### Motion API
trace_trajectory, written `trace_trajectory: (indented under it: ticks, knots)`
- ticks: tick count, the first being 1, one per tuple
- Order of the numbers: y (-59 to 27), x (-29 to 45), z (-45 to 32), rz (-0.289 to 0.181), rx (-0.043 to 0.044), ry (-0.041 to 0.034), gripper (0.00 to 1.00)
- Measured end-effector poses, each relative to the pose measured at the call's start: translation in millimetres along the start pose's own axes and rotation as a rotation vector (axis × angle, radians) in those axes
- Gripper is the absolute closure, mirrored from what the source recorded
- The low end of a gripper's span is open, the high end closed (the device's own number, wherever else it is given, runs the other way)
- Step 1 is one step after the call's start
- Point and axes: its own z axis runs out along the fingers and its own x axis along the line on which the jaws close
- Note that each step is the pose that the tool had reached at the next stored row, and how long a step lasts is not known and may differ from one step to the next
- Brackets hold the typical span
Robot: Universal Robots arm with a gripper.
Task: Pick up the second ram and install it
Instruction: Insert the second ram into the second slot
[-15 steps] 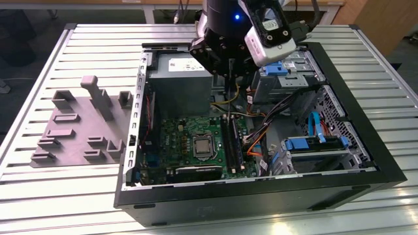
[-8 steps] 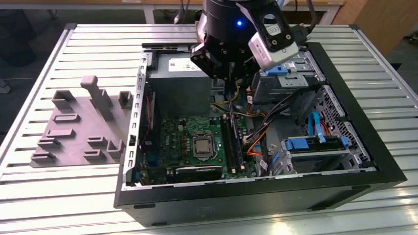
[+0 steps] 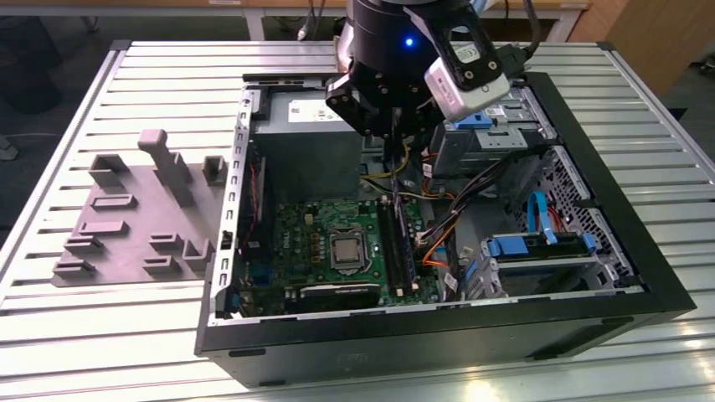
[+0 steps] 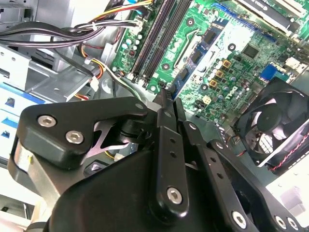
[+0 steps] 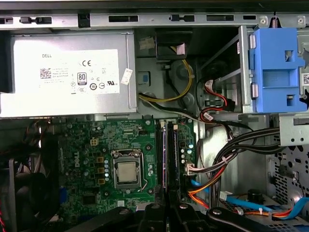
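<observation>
My gripper (image 3: pixel 389 144) hangs inside the open computer case, above the far end of the black socket rails (image 3: pixel 398 243) of the green motherboard (image 3: pixel 313 243). Its fingers (image 4: pixel 166 121) are pressed together and shut on the second ram (image 5: pixel 164 159), a thin blue stick seen edge-on. In the first wrist view the stick runs out from the gripper (image 5: pixel 167 212) in line with the socket rails (image 5: pixel 176 159). In the second wrist view its blue edge (image 4: pixel 180 83) leaves the gripper (image 4: pixel 167 94) over the motherboard (image 4: pixel 231 53), beside the socket rails (image 4: pixel 157 38).
A grey moulded tray (image 3: pixel 123 226) with upright pegs lies on the slatted table at the exterior view's left. Inside the case are the grey power supply (image 5: pixel 67 77), a blue drive bracket (image 5: pixel 277 67), cable bundles (image 5: pixel 227 159), the processor socket (image 5: pixel 126 171) and a black fan (image 4: pixel 275 125).
</observation>
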Motion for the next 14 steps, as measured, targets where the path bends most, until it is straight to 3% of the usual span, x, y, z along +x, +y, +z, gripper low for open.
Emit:
trace_trajectory:
  ticks: [6,8,14]
  knots:
    - [-0.1,0.0,0.2,0.000,-0.0002,-0.0001,0.86]
    - [-0.7,0.1,2.0,-0.002,-0.0056,-0.0002,0.86]
    - [-0.7,0.5,9.3,-0.082,-0.0117,0.0006,0.86]
